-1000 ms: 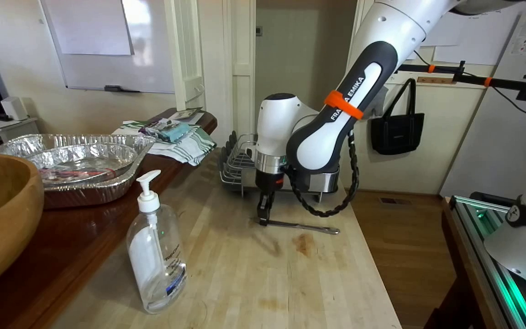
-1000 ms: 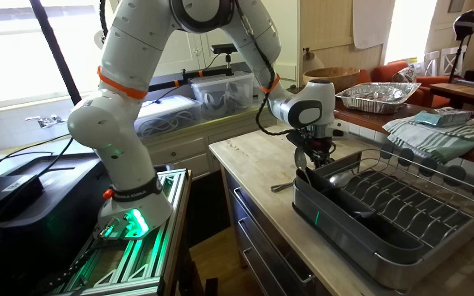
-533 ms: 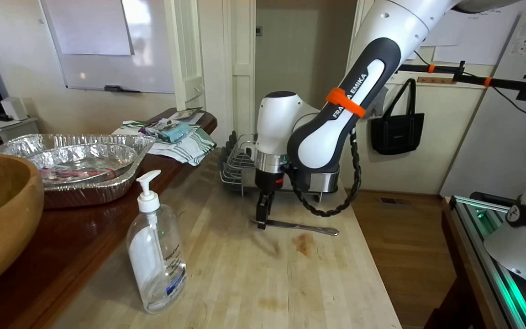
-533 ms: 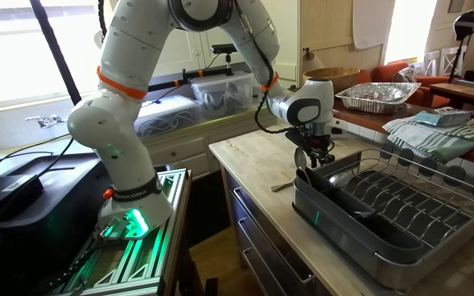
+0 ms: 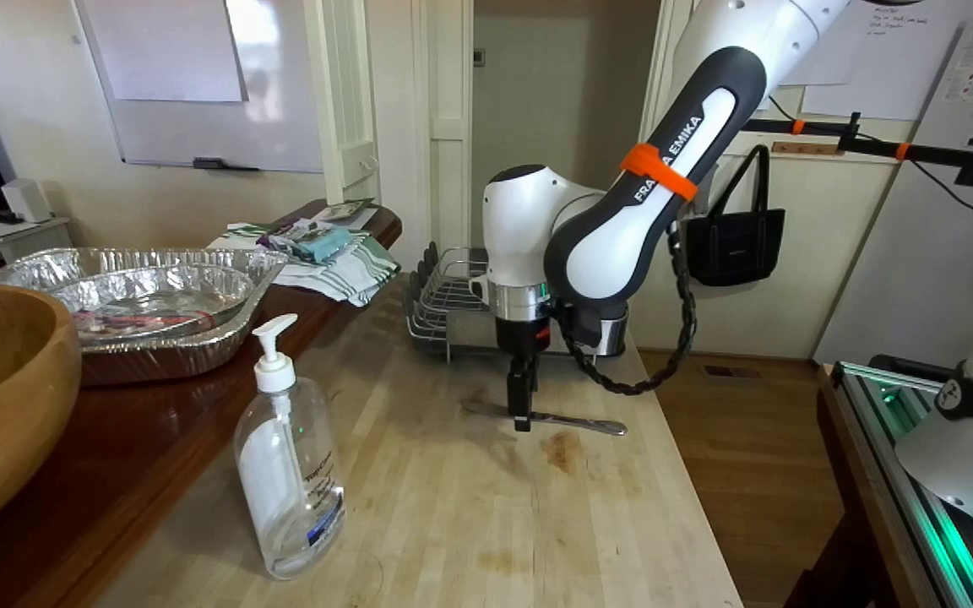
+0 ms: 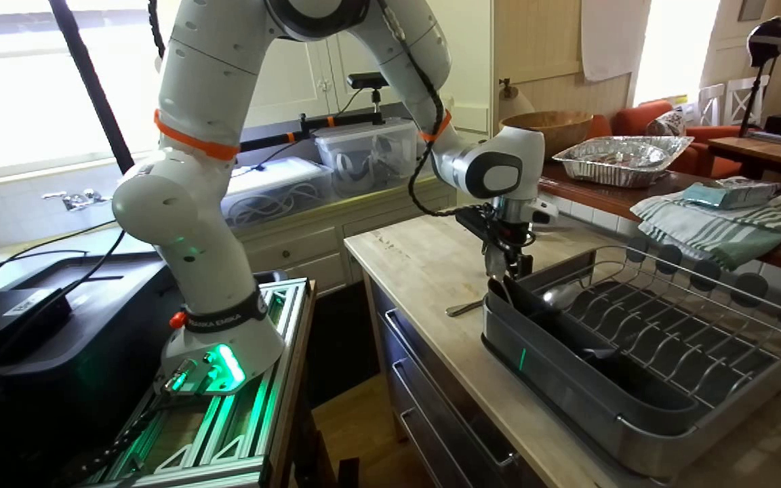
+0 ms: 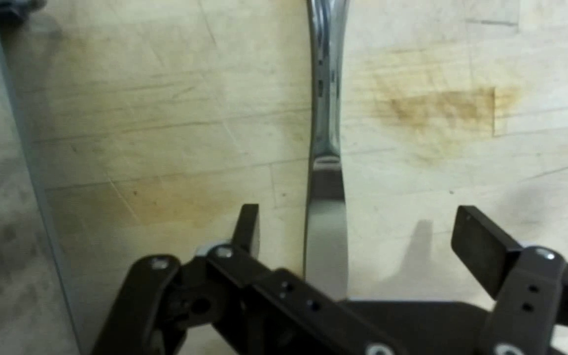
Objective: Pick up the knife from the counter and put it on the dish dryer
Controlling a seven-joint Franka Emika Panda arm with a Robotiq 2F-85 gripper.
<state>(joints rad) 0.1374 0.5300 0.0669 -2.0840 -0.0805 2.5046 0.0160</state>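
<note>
The silvery knife (image 7: 327,236) lies flat on the wooden counter (image 5: 453,515). My gripper (image 7: 355,222) stands open over it, with black fingers (image 7: 483,246) on both sides of the blade and apart from it. The blade runs closer to the finger on the left of the wrist view, and its tip is hidden under the gripper there. In an exterior view, the knife (image 5: 579,423) extends past the gripper (image 5: 522,420) toward the counter's edge. The dish dryer (image 6: 567,393) stands close beside the gripper; it hides part of the knife, leaving the handle end (image 6: 464,309) showing.
The dryer's metal side (image 7: 8,172) borders the wrist view's left. Spoons (image 6: 497,264) stick up from its cutlery holder beside the gripper. A clear soap bottle (image 5: 290,481) stands on the counter. Foil trays (image 5: 174,355) and a wooden bowl (image 5: 5,405) occupy the dark table.
The jaws have opened, and the knife's handle end now lies flatter on the counter. The gripper has shifted along the knife, from near the blade tip toward the handle.
</note>
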